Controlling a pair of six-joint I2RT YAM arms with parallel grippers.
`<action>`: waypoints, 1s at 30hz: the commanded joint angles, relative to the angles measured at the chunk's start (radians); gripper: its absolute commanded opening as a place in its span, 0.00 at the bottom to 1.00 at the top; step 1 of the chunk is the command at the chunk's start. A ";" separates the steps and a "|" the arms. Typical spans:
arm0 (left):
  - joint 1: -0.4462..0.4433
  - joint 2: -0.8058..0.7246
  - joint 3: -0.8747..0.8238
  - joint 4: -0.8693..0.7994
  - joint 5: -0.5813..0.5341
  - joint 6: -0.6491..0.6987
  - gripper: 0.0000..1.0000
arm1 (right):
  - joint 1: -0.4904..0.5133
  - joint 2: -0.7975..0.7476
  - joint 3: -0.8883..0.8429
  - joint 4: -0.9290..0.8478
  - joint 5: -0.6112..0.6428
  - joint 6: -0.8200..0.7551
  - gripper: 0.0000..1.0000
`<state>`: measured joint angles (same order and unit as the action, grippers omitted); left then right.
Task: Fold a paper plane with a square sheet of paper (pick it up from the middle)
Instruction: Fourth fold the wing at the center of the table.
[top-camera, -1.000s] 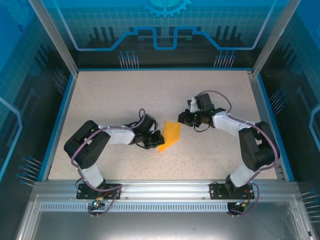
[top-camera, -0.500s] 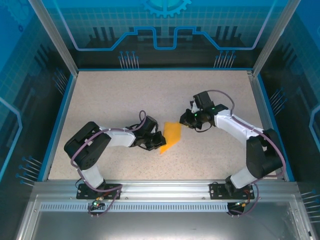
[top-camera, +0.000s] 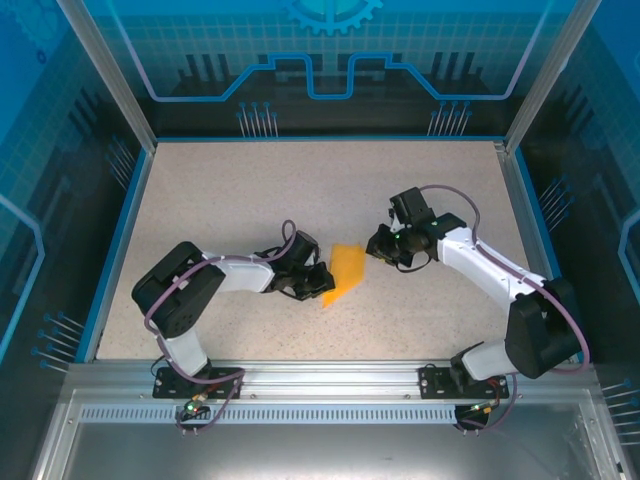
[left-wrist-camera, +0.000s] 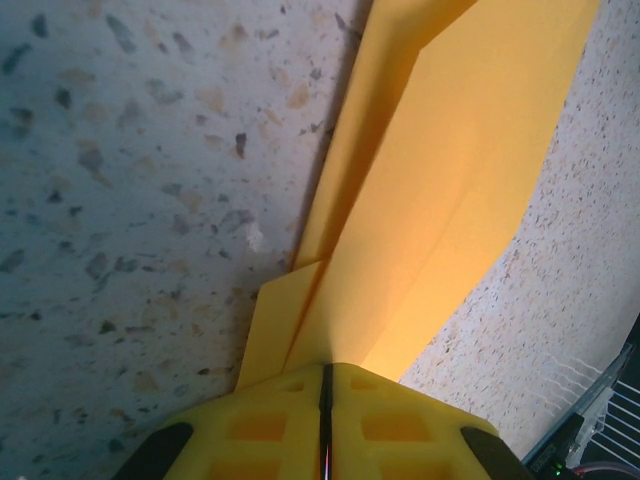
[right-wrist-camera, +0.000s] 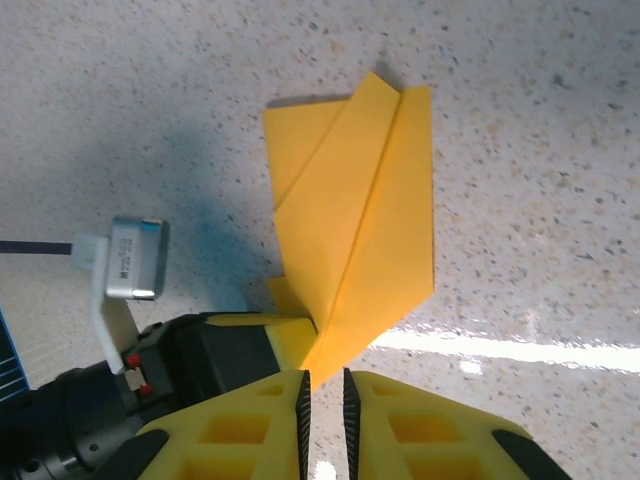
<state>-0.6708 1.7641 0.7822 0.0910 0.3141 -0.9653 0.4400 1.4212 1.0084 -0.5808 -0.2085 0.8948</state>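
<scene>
The paper plane (top-camera: 346, 270) is an orange-yellow folded dart with layered flaps, lying mid-table between both arms. My left gripper (top-camera: 320, 283) is shut on its lower left edge. In the left wrist view the yellow fingers meet at a thin slit (left-wrist-camera: 325, 378) and the plane (left-wrist-camera: 430, 190) runs up and away from them. My right gripper (top-camera: 376, 246) sits just off the plane's upper right corner. In the right wrist view its jaws (right-wrist-camera: 325, 390) stand a narrow gap apart with bare table between them. The plane's tip (right-wrist-camera: 355, 220) ends just ahead of them, beside the left gripper (right-wrist-camera: 300, 335).
The speckled table (top-camera: 230, 200) is bounded by a blue rim (top-camera: 120, 240) and aluminium posts (top-camera: 100, 70) at the back corners. A silver camera on the left wrist sits close to the plane. Open tabletop lies behind and in front of the arms.
My right gripper has drawn back to the right, off the plane's corner, and its jaws have parted slightly. The left gripper keeps its hold, and the plane has barely shifted.
</scene>
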 joint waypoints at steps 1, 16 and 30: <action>-0.026 0.087 -0.022 -0.161 -0.023 0.025 0.11 | 0.011 -0.018 -0.006 -0.033 0.015 0.001 0.19; -0.034 0.083 0.009 -0.165 0.000 0.021 0.11 | 0.063 0.092 -0.014 0.087 -0.057 -0.051 0.19; -0.091 0.061 -0.035 -0.123 -0.044 -0.070 0.11 | 0.075 0.356 -0.003 0.315 -0.198 -0.087 0.11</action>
<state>-0.7136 1.7805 0.8066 0.0921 0.3004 -0.9985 0.5003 1.7420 0.9894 -0.3260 -0.3614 0.8360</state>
